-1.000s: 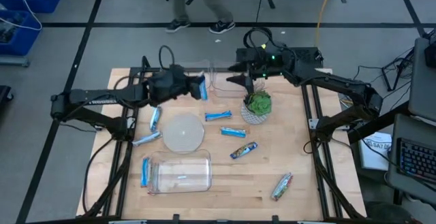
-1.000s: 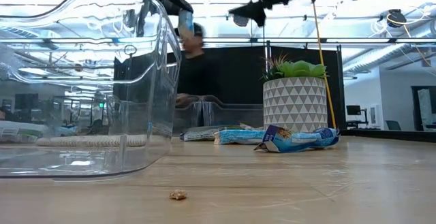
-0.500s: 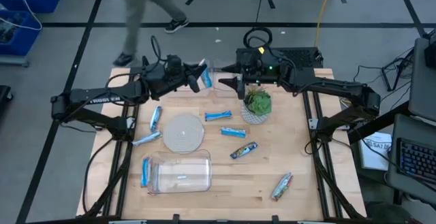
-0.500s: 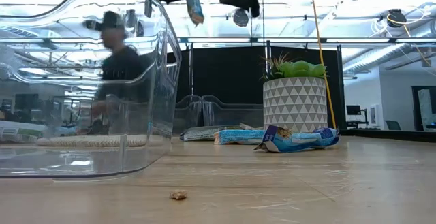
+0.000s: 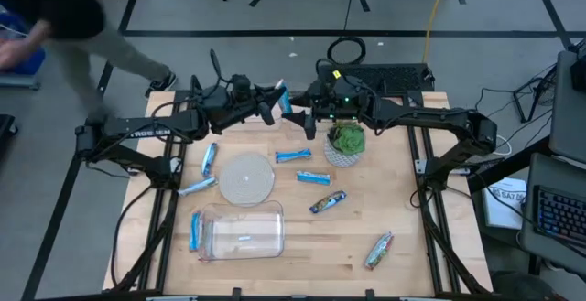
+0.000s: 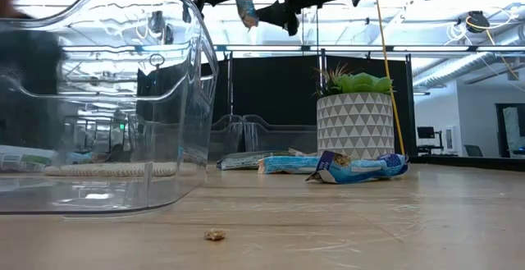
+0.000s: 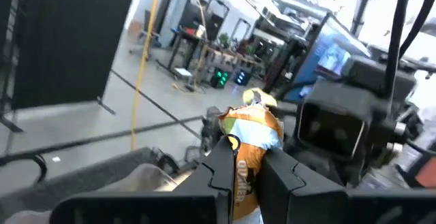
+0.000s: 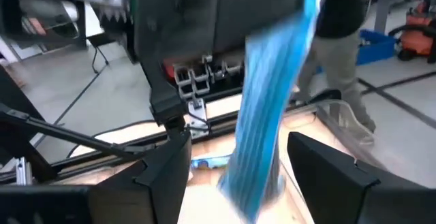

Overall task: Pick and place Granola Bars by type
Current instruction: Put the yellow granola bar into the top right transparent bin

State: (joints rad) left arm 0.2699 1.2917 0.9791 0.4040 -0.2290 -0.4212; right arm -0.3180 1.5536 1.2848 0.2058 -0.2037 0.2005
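My left gripper (image 5: 267, 109) is high over the table's far middle, shut on a blue foil granola bar (image 5: 282, 100). The same bar (image 6: 244, 9) shows near the top of the low view. My right gripper (image 5: 308, 118) is open and faces the left one. In the right wrist view its fingers (image 8: 163, 173) stand on either side of the bar (image 8: 272, 108) with gaps showing. Several more blue bars lie flat on the table, such as one (image 5: 293, 155) by the plant. A silver-green bar (image 5: 379, 250) lies toward the near right. My left gripper pinches the bar between its two fingers (image 7: 221, 173) at one end of the wrapper (image 7: 246, 163). It comes roughly level from the table's left. The rest of the bar (image 7: 251, 125) sticks out past the fingertips toward the right arm. The bar is lifted clear of the table.
A potted green plant (image 5: 346, 144) stands just right of the grippers. A round pale woven mat lies mid-table, and a clear tub (image 5: 243, 231) stands upright near the front. Another clear tub (image 6: 246, 135) sits at the far edge. A person (image 5: 64, 26) is beyond the table's far left.
My left gripper has carried the bar up and toward the table's right, still shut on it. My right gripper has moved left toward the bar until its open fingers flank it. The person behind the table has walked from the middle to the far left.
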